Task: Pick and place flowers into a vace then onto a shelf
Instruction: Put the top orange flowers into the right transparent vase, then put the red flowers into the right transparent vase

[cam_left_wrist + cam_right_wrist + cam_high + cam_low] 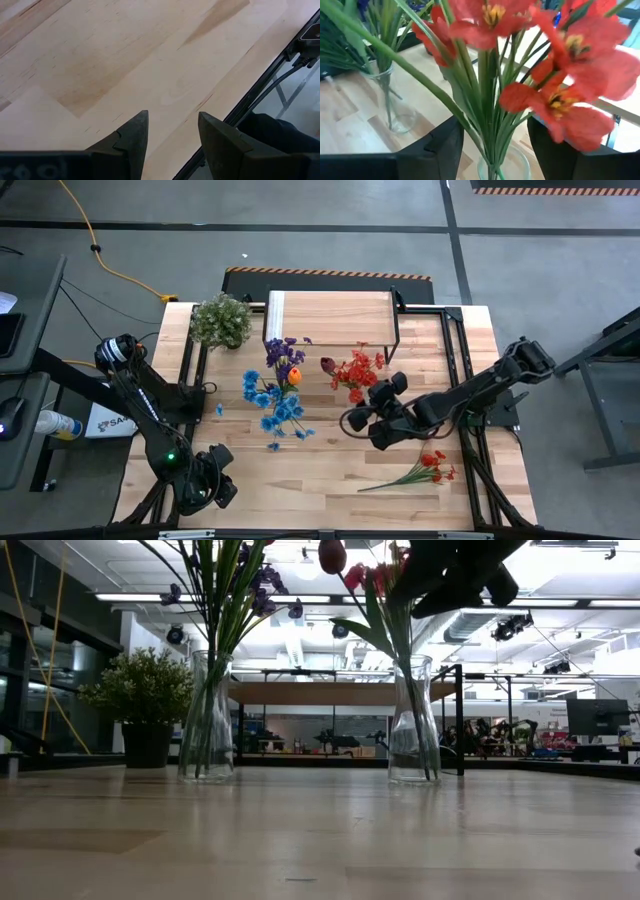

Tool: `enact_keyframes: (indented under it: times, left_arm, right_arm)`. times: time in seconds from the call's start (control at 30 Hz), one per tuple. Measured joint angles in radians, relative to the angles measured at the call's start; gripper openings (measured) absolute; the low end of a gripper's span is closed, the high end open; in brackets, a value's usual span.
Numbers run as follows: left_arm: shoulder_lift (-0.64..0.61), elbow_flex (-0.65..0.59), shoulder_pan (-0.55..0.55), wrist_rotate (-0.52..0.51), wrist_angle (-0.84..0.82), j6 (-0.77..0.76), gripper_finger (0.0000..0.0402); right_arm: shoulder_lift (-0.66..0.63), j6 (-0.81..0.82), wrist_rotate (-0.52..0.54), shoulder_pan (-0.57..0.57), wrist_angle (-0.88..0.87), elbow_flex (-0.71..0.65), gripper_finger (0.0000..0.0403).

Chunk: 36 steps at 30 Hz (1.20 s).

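Two clear glass vases stand upright on the table. The left vase (275,395) (207,720) holds blue, purple and orange flowers. The right vase (413,725) holds red and dark maroon flowers (355,372). My right gripper (362,412) (495,130) is open above that vase's rim (500,169), with a finger on either side of the red flowers' green stems (487,100); I see no touch. One red flower (420,470) lies flat on the table near the right front. My left gripper (218,480) (172,125) hangs open over bare table at the near left.
The shelf (330,318), with a light wood top and black legs, stands at the far middle of the table. A bushy potted plant (222,320) (147,700) sits to its left. Black frame rails (470,380) run along the table's sides.
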Motion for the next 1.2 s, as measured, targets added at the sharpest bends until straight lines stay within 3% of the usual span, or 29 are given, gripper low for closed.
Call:
enact_keyframes:
  times: [0.4, 0.83, 1.07, 1.2]
  left_arm:
    - [0.0, 0.0, 0.0, 0.0, -0.001, 0.0, 0.0207]
    - [0.0, 0.0, 0.0, 0.0, 0.0, 0.0, 0.0207]
    - [0.0, 0.0, 0.0, 0.0, 0.0, -0.002, 0.0207]
    - [0.0, 0.0, 0.0, 0.0, 0.003, -0.002, 0.0207]
  right_arm:
    - [-0.139, -0.055, -0.257, 0.0, -0.075, 0.0, 0.0229]
    - [-0.289, -0.003, -0.73, 0.0, -0.208, 0.0, 0.0209]
    - [-0.299, 0.019, -1.027, 0.012, -0.208, 0.0, 0.0205]
    - [-0.298, 0.098, -1.127, 0.053, -0.216, 0.0, 0.0203]
